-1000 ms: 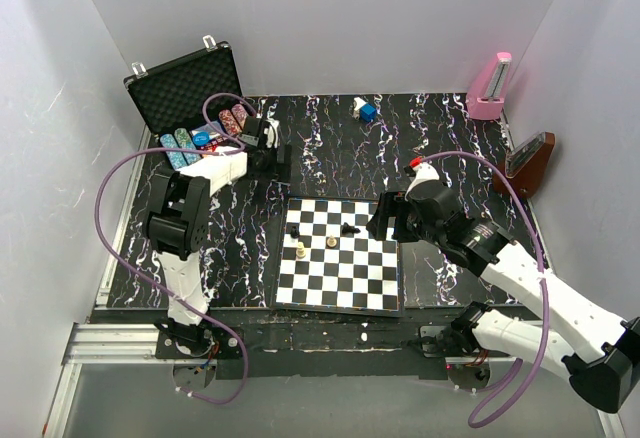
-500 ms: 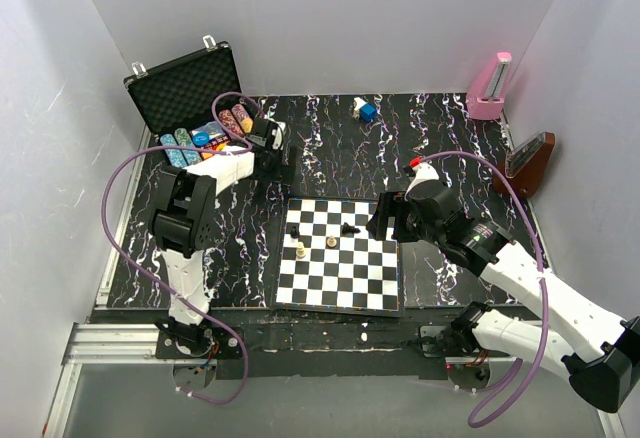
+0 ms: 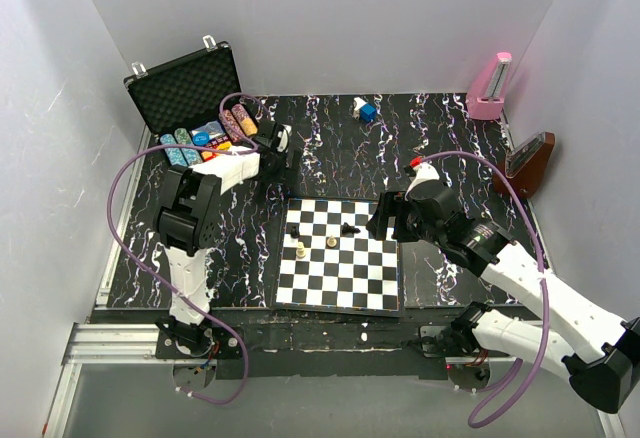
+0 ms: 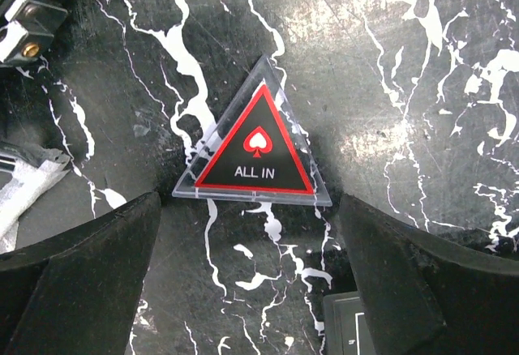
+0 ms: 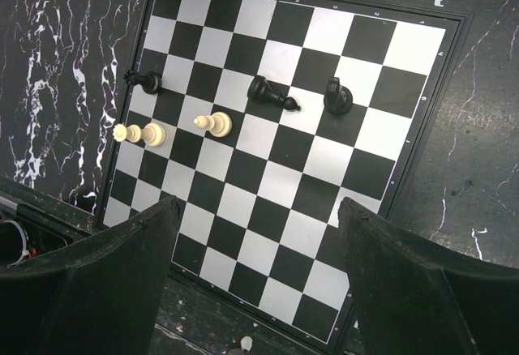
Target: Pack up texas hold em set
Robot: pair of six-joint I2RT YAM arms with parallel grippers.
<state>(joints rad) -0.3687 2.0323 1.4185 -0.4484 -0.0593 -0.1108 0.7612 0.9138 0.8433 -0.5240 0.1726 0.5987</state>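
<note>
The black case point(image 3: 185, 83) stands open at the back left, its foam-lined lid upright, with rows of multicoloured chips point(image 3: 205, 136) in its base. My left gripper point(image 3: 281, 146) hangs just right of the case. It is open in the left wrist view point(image 4: 247, 262), with a clear triangular "ALL IN" marker point(image 4: 253, 151) lying flat on the table just ahead of the fingertips, between their lines. A silver case corner point(image 4: 23, 29) shows at the top left. My right gripper point(image 3: 385, 220) is open and empty above the chessboard point(image 5: 276, 168).
The chessboard point(image 3: 340, 253) lies at the front centre with a few black and white pieces point(image 5: 268, 91). Its corner point(image 4: 350, 327) is near my left gripper. Small blue and white objects point(image 3: 365, 110) sit at the back. A pink metronome point(image 3: 490, 88) and a brown one point(image 3: 530, 163) stand at the right.
My left arm has swung right, away from the case, carrying the gripper further over the table. The right arm has not moved.
</note>
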